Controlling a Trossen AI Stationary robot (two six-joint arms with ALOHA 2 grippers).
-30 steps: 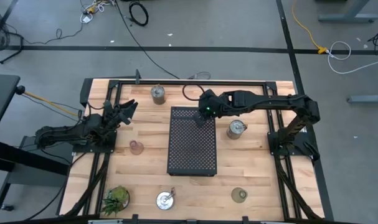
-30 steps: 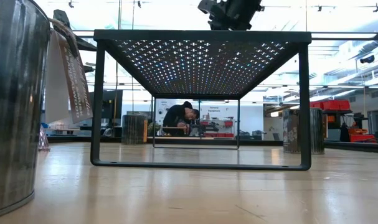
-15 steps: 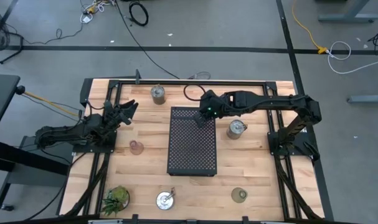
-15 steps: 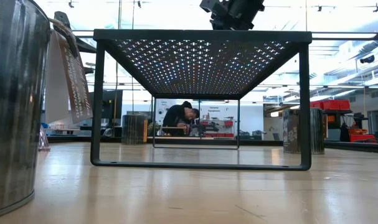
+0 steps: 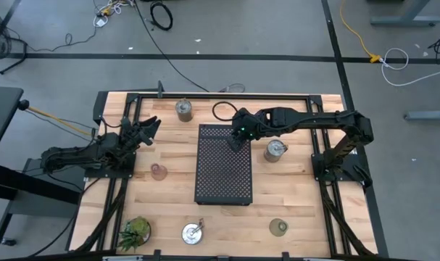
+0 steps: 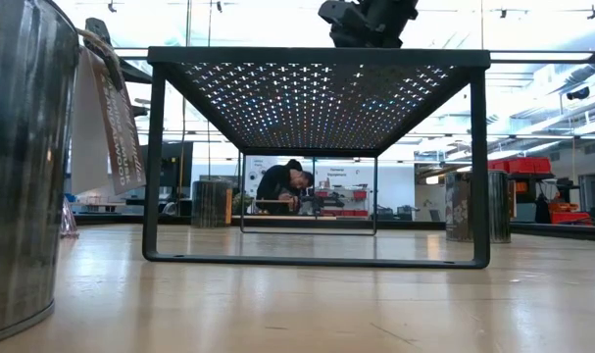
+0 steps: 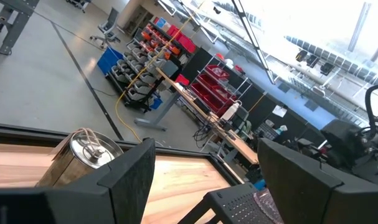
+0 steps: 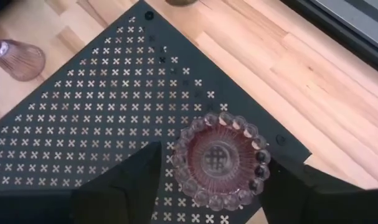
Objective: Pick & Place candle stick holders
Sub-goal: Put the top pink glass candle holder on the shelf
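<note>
**Pink holder parked at the tray's corner**

On the wooden surface (image 5: 169, 210), the black tray (image 5: 223, 174) carries my pink glass holder (image 8: 218, 160) near its corner. My right fingers (image 8: 210, 186) stand spread around it; clipping the beaded rim could tip it off. My left fingers (image 7: 204, 180) wait, spread.
</note>
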